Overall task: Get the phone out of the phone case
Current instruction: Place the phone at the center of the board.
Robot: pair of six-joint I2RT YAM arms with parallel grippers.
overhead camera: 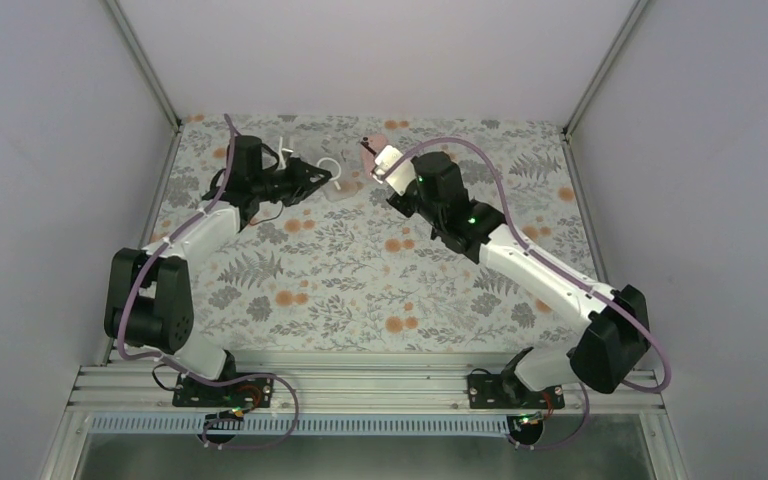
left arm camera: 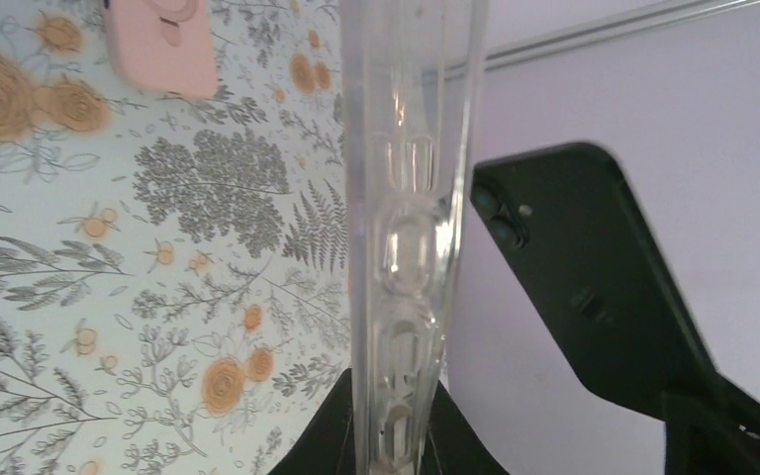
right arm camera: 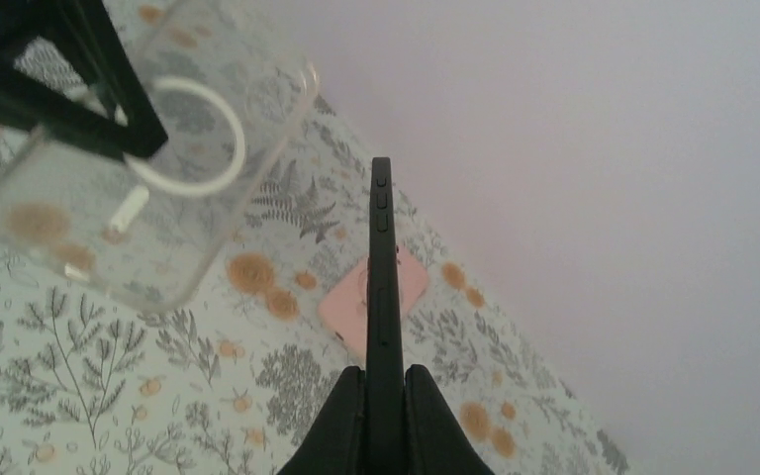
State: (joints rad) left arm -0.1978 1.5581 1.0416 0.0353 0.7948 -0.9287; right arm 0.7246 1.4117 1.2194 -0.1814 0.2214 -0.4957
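I see the phone (right arm camera: 383, 267) edge-on: a thin, matte black slab with small side buttons near its top. My right end effector (right arm camera: 384, 416) is clenched on it, holding it upright toward 12 o'clock over the floral-print surface (overhead camera: 360, 290). The phone case (left arm camera: 411, 228) is clear, glossy plastic with rounded corners, moulded button bumps and a white ring on its back. My left end effector (left arm camera: 396, 435) grips it at about 11 o'clock, apart from the phone. A pink rounded item (right arm camera: 346, 312) lies flat beyond them.

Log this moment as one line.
left gripper: shut on clear case | right gripper: shut on phone | phone: out of case | pink item: on table
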